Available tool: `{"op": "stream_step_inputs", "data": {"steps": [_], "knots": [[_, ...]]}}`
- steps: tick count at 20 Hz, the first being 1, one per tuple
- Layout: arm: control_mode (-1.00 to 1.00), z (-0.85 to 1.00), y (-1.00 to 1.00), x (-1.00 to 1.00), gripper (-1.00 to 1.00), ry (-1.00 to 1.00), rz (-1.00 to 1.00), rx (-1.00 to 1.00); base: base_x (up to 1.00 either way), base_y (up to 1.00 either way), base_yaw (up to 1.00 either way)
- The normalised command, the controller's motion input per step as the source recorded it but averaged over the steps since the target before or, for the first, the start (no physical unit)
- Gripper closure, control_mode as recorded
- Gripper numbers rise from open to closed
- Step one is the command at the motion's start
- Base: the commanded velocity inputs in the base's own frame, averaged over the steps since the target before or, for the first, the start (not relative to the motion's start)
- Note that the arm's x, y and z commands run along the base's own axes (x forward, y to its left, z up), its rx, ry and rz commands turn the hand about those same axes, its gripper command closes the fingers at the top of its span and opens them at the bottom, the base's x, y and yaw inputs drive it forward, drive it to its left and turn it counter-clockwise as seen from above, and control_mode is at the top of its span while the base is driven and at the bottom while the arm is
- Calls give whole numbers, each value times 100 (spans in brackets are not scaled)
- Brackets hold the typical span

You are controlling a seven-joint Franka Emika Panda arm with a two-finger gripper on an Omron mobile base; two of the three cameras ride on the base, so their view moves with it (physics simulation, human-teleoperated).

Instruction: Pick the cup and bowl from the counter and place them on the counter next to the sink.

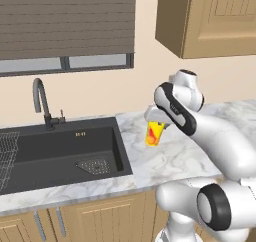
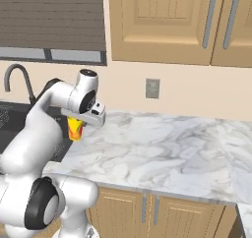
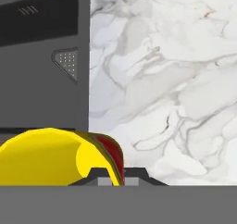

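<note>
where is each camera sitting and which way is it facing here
Left base view: behind the arm's left, facing the sink and counter; the arm rises lower right, end effector shut on the cup.
Right base view: behind its right, facing the same counter; arm lower left, same cup.
Hand view: on the hand, looking down past the cup rim at marble and sink edge.

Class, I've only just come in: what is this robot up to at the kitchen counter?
The white robot arm holds a small yellow cup in its gripper, fingers shut on it. The cup hangs above the marble counter, just right of the dark sink. It is not yet set down.
</note>
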Motion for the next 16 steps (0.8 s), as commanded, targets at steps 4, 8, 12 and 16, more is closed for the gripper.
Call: {"op": "stream_step_inputs", "data": {"steps": [4, 8, 12, 16], "knots": [[-100, -39, 20, 38, 100, 0, -3, -4, 0, 0, 0], [-100, -46, 3, 32, 100, 0, -5, -11, 0, 0, 0], [-100, -51, 0, 18, 100, 0, -4, -8, 0, 0, 0], [-100, -55, 0, 11, 100, 0, -1, -2, 0, 0, 0]]}}
